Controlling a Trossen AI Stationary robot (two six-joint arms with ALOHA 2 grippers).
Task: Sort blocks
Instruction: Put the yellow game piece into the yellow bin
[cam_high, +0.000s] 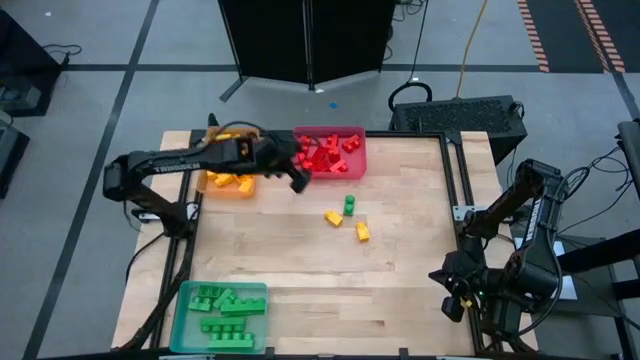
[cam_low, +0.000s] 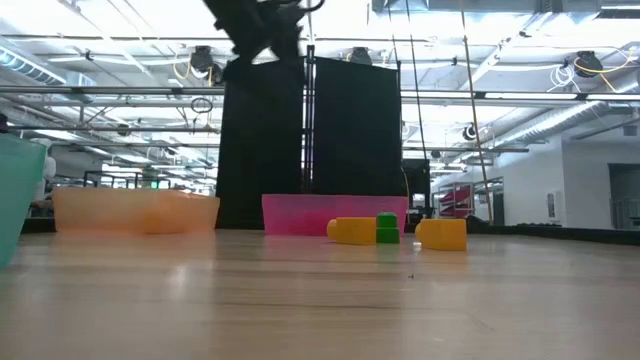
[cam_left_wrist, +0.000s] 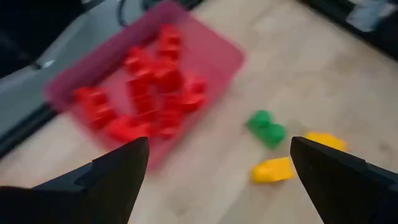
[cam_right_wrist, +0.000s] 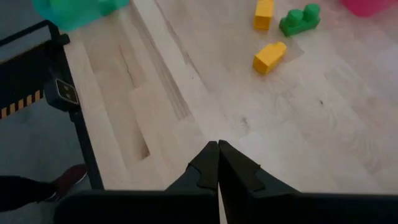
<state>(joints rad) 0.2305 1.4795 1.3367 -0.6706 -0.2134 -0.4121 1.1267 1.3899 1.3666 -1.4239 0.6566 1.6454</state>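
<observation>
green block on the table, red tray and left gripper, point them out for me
green block (cam_high: 349, 205), high view, on its studded top
red tray (cam_high: 358, 160), high view, on its right wall
left gripper (cam_left_wrist: 217, 168), left wrist view, midway between its open fingertips

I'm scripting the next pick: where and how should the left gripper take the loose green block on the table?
Judging by its pose, come straight down on the green block and pinch its two long flat sides. The left gripper is open and empty. Two yellow blocks lie close beside it, so keep the fingers clear of them.
</observation>
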